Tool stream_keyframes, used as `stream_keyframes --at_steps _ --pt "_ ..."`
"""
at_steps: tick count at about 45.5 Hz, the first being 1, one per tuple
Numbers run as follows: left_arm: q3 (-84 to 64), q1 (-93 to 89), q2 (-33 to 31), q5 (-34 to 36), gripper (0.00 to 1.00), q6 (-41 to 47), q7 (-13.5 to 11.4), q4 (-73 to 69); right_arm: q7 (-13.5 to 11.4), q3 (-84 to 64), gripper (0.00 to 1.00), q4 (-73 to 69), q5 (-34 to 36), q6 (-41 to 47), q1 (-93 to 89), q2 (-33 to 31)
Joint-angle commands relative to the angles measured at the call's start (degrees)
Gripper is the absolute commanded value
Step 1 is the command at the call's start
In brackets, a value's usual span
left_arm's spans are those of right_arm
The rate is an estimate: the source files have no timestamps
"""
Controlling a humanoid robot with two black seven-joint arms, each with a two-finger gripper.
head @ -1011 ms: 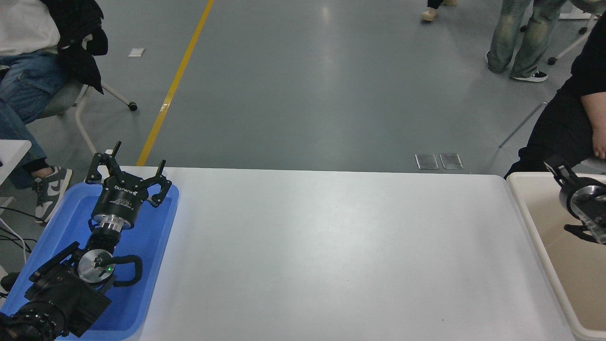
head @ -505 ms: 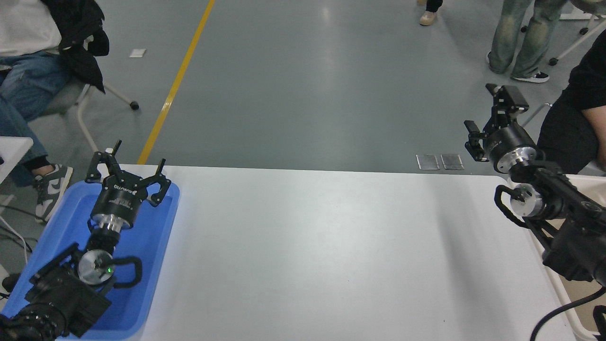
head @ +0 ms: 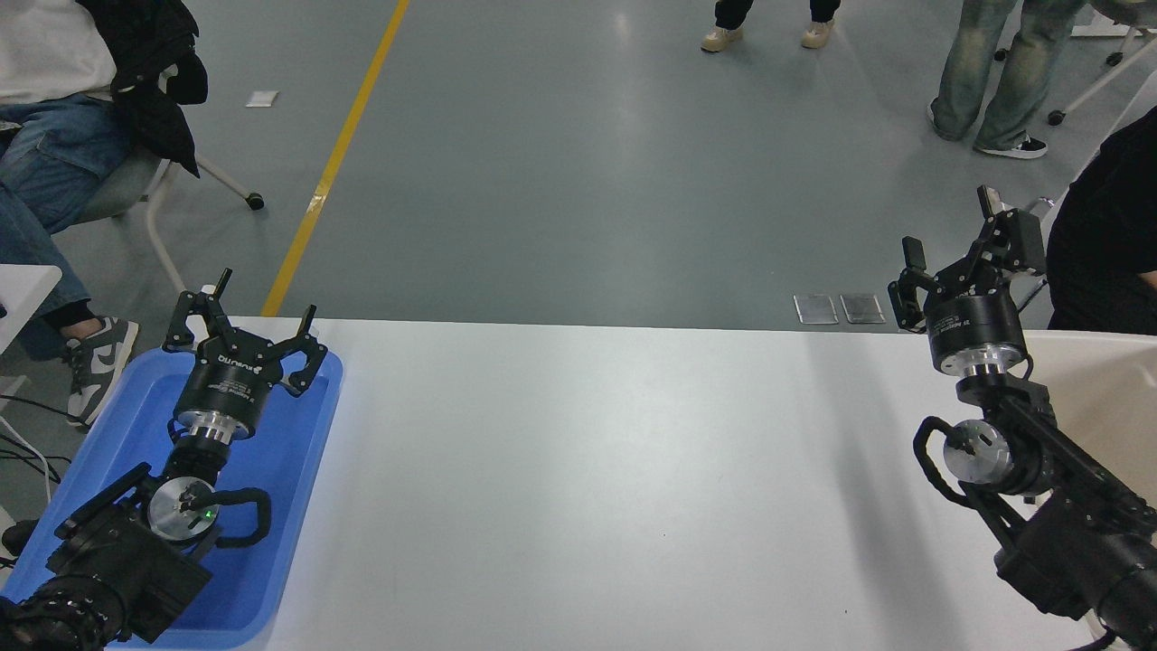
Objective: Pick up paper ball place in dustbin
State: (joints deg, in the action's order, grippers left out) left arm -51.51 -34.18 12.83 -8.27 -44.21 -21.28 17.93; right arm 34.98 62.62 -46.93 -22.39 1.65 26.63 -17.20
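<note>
The paper ball is not in view. The beige dustbin (head: 1110,384) stands at the table's right edge, mostly hidden behind my right arm. My right gripper (head: 960,242) is open and empty, raised over the table's far right corner beside the bin and pointing away from me. My left gripper (head: 256,306) is open and empty, parked over the blue tray (head: 298,452) at the lower left.
A person in black (head: 1107,235) sits close behind the bin at the far right. A seated person (head: 45,154) is at the far left. Others stand on the floor beyond. The white table (head: 615,470) lies between the tray and the bin.
My right arm has come up out of the bin at the right edge and swung left, into full view over the table's far right corner. The left arm has not moved.
</note>
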Motion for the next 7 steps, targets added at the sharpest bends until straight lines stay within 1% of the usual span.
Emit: stream_keyframes --at_steps 1,7 --pt "0.01 -0.01 0.0 0.01 1.0 0.0 0.01 0.0 0.7 -1.09 1.0 2.81 0.07 0.11 -1.31 1.03" --pt "0.01 -0.01 0.0 0.01 1.0 0.0 -0.08 0.0 0.7 -3.55 1.0 3.69 0.16 0.11 -1.23 1.38"
